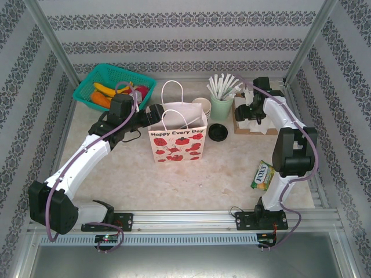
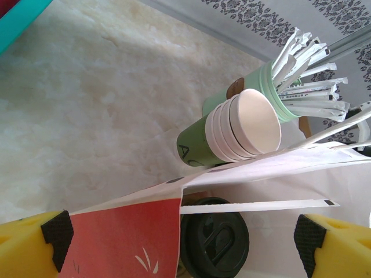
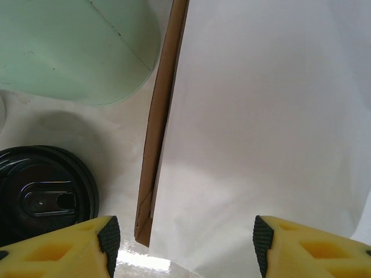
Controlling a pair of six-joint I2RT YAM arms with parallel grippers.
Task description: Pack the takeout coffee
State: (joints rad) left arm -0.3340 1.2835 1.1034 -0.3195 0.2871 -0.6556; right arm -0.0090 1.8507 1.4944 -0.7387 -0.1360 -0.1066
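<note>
The takeout coffee [image 1: 218,132] is a black-lidded cup inside the white paper bag [image 1: 177,142] printed with red tomatoes. The left wrist view shows its lid [image 2: 215,238] past the bag's rim [image 2: 174,188]. My left gripper [image 1: 153,112] is at the bag's upper left corner, open wide [image 2: 182,237], with the rim and a handle strip crossing between its fingers. My right gripper [image 1: 250,111] hovers open [image 3: 185,243] over white paper [image 3: 261,116] lying on a brown cardboard holder [image 3: 156,145], with a loose black lid [image 3: 43,197] to its left.
A mint cup of wrapped straws [image 1: 221,104] and a stack of empty paper cups [image 2: 232,133] stand behind the bag. A teal basket of toy food [image 1: 114,87] is at the back left. A snack packet [image 1: 262,175] lies at the front right.
</note>
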